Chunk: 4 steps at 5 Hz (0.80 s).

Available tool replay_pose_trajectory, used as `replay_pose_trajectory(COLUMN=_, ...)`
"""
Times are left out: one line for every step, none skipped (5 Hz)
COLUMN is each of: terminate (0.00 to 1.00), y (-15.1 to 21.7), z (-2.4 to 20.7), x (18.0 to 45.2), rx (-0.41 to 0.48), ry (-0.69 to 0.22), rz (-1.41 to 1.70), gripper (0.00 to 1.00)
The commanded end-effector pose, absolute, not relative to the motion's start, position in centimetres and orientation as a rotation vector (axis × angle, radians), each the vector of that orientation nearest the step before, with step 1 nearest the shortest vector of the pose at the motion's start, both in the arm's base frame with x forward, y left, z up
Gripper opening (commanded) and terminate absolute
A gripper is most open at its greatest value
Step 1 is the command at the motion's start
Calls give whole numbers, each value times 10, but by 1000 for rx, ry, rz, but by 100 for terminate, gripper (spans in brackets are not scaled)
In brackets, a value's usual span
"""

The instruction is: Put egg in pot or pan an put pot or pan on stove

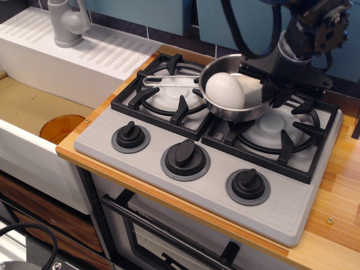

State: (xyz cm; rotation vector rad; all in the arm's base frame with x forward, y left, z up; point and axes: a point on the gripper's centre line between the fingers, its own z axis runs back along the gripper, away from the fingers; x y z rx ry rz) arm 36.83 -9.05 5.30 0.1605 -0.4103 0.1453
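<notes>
Over the stove: the pan (pixel 239 93) hangs just above the grates, straddling the seam between the two burners, its wire loop handle reaching out over the left burner.
Stove: the stove (pixel 214 152) sits on the wooden tabletop (pixel 337 185); all three black knobs lie along its front edge, well clear of the pan.
Pan contents: one egg (pixel 225 91), lying against the pan's left inner wall; nothing else shows inside.
Pincer: the pincer (pixel 270 90) is clenched on the pan's right rim, on the side nearest the right burner; the fingertips are dark and partly hidden behind the rim, so how far they reach inside is unclear.
How the pan handles: stiff, thin and shiny, probably light and slick, so a rim pinch could let it swivel or tilt.
How the egg handles: smooth, round and free to roll; any tilt would likely send it across the shallow dish.
Best hold: the rim opposite the handle, kept level.
Task standing: egg already in, pan not yet resting on a grate.
</notes>
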Motion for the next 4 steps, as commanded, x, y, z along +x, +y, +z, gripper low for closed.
replay_pose_trajectory(terminate=0, y=-107, z=75, x=384, rx=146, ry=-470, rz=150, gripper=100)
replay_pose_trajectory(terminate=0, y=-101, z=82, x=380, rx=153, ry=-454, rz=144, gripper=100)
replay_pose_trajectory(terminate=0, y=-97, z=90, x=372, rx=161, ry=-433, rz=141, gripper=100)
replay_pose_trajectory(terminate=0, y=-95, z=100, x=365, rx=170, ry=-409, rz=135, gripper=100)
